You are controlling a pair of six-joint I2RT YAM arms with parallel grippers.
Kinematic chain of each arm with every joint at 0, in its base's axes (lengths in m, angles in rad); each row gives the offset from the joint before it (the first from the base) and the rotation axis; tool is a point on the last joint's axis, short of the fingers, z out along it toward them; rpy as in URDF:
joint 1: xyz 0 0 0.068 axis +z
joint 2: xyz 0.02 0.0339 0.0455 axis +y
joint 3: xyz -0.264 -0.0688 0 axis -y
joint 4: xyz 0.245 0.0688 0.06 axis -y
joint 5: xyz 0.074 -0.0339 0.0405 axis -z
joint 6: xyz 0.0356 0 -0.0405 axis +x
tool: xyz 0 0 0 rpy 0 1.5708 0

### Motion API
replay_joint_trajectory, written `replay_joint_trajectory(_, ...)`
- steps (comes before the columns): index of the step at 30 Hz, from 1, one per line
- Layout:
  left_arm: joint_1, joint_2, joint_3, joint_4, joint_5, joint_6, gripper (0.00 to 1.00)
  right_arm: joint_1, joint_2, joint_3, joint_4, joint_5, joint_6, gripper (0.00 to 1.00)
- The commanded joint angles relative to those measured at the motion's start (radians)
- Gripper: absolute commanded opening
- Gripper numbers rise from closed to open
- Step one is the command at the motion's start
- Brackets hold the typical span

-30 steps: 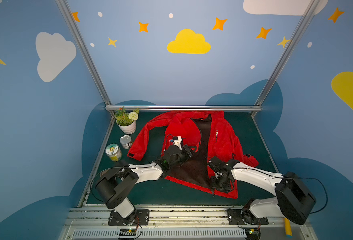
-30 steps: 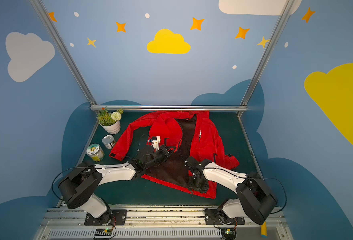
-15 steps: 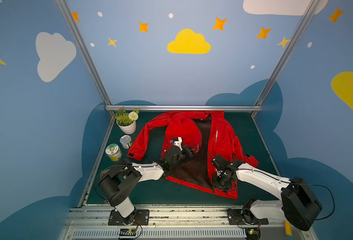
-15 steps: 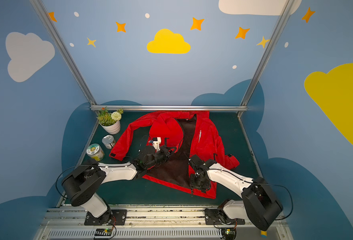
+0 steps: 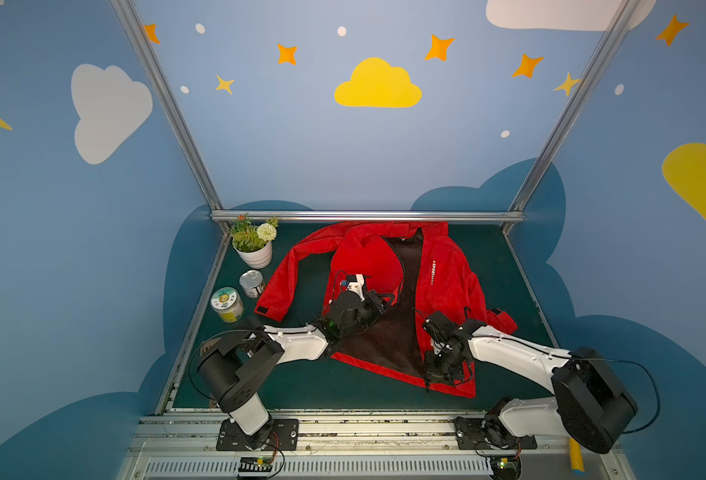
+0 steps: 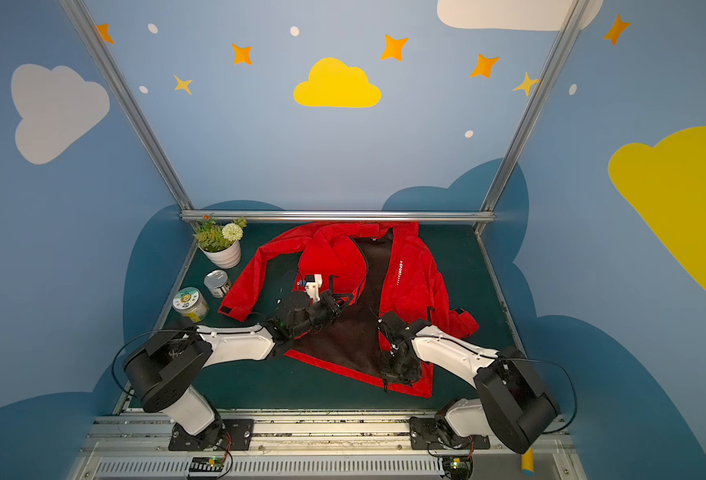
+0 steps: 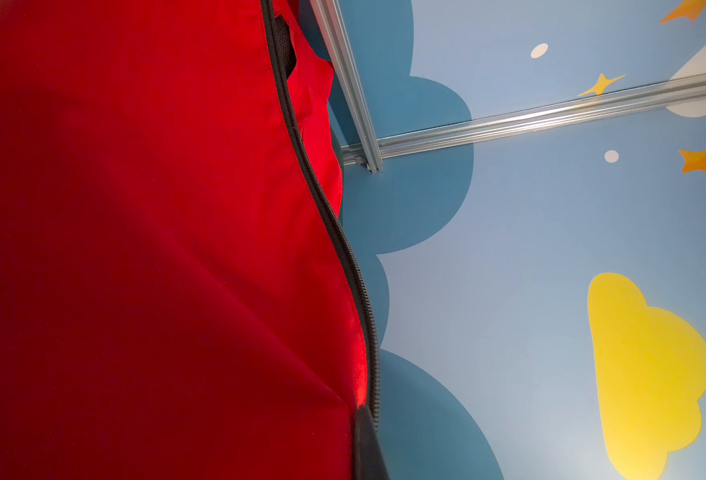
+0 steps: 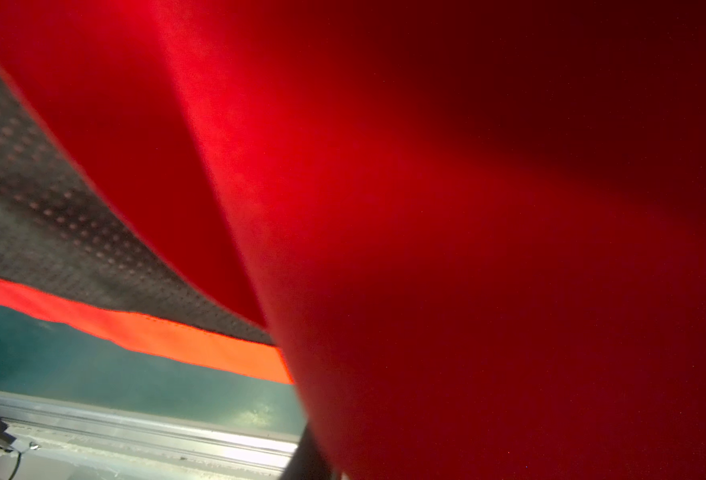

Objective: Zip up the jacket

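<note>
Jacket [image 5: 447, 282] is lying spread open on the green counter [image 5: 301, 386] in the lower middle of both top views. Its collar is pointing toward the back rail and its black lining [image 5: 388, 332] is showing as a dark wedge down the centre. One sleeve [image 5: 280, 286] is stretching toward the lower left, and white lettering [image 5: 433, 272] is running down the panel on the right of the frame.

The left arm [image 5: 297, 340] is reaching in from the lower left. Its jaws are sitting pinched tight on the edge of the front panel left of the lining, where the red cloth is bulging up in a rounded fold. In the left wrist view that cloth is filling the left half of the frame, with the black front zipper [image 7: 334, 224] curving down its edge to a dark fingertip [image 7: 364, 449] at the bottom.

The right arm [image 5: 509, 353] is coming in from the lower right, and its jaws are sitting at the bottom of the right-hand panel, close to the hem. How wide they are standing I cannot tell, since blurred red cloth is blanketing most of the right wrist view. At the left of that view the mesh lining [image 8: 52, 216] and an orange-red hem strip [image 8: 156, 332] are showing.

A potted plant [image 5: 253, 245], a tin can [image 5: 251, 283] and a lidded jar [image 5: 227, 304] are standing along the left edge of the counter, the can just beside the sleeve
</note>
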Motion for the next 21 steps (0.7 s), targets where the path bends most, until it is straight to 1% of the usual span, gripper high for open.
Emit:
replay_joint_trajectory(1, 0.000, 0.001, 0.010, 0.016, 0.001, 0.003, 0.03, 0.003, 0.071, -0.027, 0.006, 0.054, -0.016, 0.09)
replay_joint_trajectory(5, 0.000, -0.005, 0.006, 0.012, 0.002, 0.004, 0.03, 0.001, 0.066, -0.027, 0.036, 0.022, -0.023, 0.00)
replay_joint_trajectory(7, 0.000, -0.011, 0.004, 0.009, 0.001, 0.005, 0.03, 0.000, 0.043, -0.007, 0.020, 0.019, -0.033, 0.00)
replay_joint_trajectory(10, 0.000, -0.025, 0.006, 0.008, 0.001, 0.009, 0.03, -0.005, -0.035, 0.022, -0.020, 0.020, -0.048, 0.00)
replay_joint_trajectory(14, 0.011, -0.042, 0.037, 0.024, 0.021, 0.031, 0.03, -0.044, -0.189, 0.059, -0.003, -0.062, -0.075, 0.00)
replay_joint_trajectory(17, 0.017, -0.056, 0.081, 0.057, 0.018, 0.088, 0.03, -0.087, -0.307, 0.057, 0.086, -0.141, -0.081, 0.00)
replay_joint_trajectory(21, 0.016, -0.071, 0.119, 0.182, -0.041, 0.235, 0.03, -0.147, -0.437, 0.021, 0.339, -0.236, -0.059, 0.00)
